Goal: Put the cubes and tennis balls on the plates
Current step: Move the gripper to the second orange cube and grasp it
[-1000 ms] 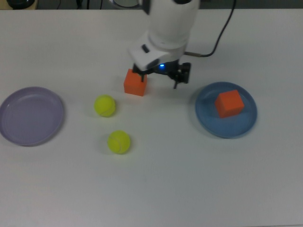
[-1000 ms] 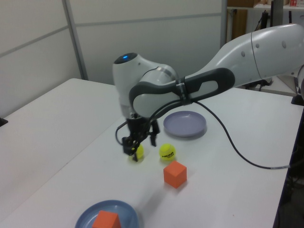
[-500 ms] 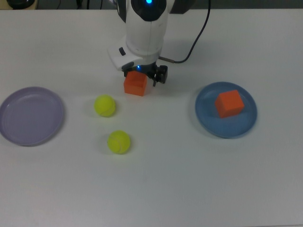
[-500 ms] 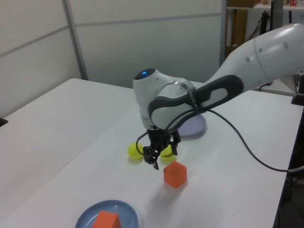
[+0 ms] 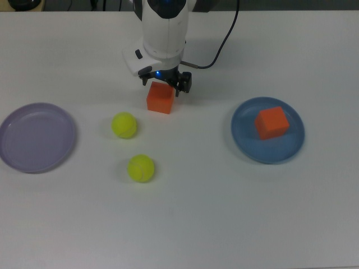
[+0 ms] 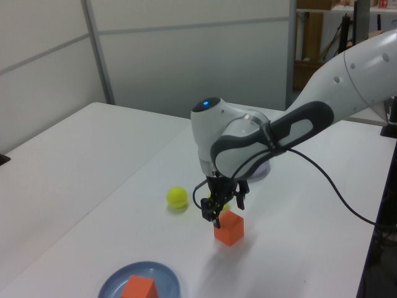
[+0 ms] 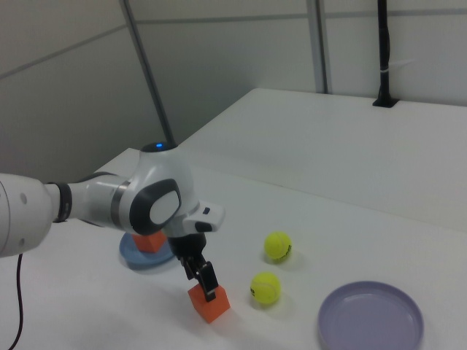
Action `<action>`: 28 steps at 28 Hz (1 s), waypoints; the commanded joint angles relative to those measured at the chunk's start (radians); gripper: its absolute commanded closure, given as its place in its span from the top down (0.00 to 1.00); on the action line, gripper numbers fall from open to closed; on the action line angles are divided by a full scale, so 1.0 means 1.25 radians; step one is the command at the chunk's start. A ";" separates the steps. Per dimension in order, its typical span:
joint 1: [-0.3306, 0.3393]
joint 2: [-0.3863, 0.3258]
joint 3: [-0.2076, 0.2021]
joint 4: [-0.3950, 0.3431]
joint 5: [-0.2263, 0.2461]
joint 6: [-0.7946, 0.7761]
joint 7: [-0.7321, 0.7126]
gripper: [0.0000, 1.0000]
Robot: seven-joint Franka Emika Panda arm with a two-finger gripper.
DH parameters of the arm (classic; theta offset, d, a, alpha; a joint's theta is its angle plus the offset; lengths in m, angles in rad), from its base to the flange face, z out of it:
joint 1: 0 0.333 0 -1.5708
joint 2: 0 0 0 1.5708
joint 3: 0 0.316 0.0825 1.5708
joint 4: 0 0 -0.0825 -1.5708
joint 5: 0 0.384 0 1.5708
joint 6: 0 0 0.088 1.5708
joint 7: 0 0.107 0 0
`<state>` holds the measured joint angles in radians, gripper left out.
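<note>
A: Over the last second the arm swung from the top view's right of the loose orange cube [image 5: 160, 98] to directly over it. The end effector [image 5: 165, 86] now hangs just above the cube's far edge, fingers spread, gripping nothing.

B: And the rest in the top view?

A: The second cube [image 5: 272, 123] sits on the blue plate [image 5: 247, 147] at the right. Two tennis balls, the far ball [image 5: 124, 125] and the near ball [image 5: 141, 168], lie on the tabletop [image 5: 224, 224] between cube and purple plate [image 5: 33, 140], which is at the left.

B: The left view?

A: The end effector [image 6: 222, 205] is poised over the loose cube [image 6: 229, 228]; one ball [image 6: 177, 197] lies to the left view's left.

B: The right view?

A: The fingers reach the cube's [image 7: 209, 302] top; I cannot tell if they touch it.
</note>
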<state>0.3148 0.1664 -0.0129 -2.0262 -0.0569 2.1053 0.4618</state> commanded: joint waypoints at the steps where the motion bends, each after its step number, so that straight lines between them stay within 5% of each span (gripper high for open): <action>1: -0.004 -0.028 -0.002 -0.053 -0.019 0.055 -0.007 1.00; 24: -0.006 0.023 -0.002 -0.058 -0.045 0.105 -0.021 1.00; 26: -0.006 0.023 -0.001 -0.054 -0.045 0.106 -0.022 0.82; 28: -0.006 0.023 -0.001 -0.049 -0.044 0.106 -0.022 0.47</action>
<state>0.3116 0.2024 -0.0129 -2.0807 -0.0977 2.2092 0.4536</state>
